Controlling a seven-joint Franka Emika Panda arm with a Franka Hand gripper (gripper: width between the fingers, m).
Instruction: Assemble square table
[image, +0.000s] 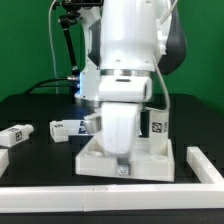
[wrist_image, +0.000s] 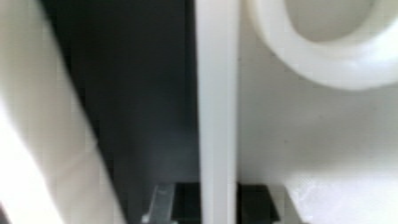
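The square table panel (image: 150, 163) is white with a raised rim and lies on the black table in the middle of the exterior view. My gripper (image: 121, 152) comes straight down onto its near side. In the wrist view the panel's thin white rim (wrist_image: 215, 100) runs between my dark fingertips (wrist_image: 180, 206), which sit against it on both sides; my gripper (wrist_image: 217, 206) is shut on it. A round recess (wrist_image: 329, 35) of the panel shows beside the rim. Two short white tagged leg posts (image: 14, 134) (image: 66, 128) lie at the exterior view's left. A tagged part (image: 160, 123) stands in the panel's back right corner.
A long thin white border bar (image: 100, 190) runs along the front, and another (image: 207, 165) stands at the exterior view's right. Black cables (image: 66, 60) hang behind the arm. A green wall closes the back.
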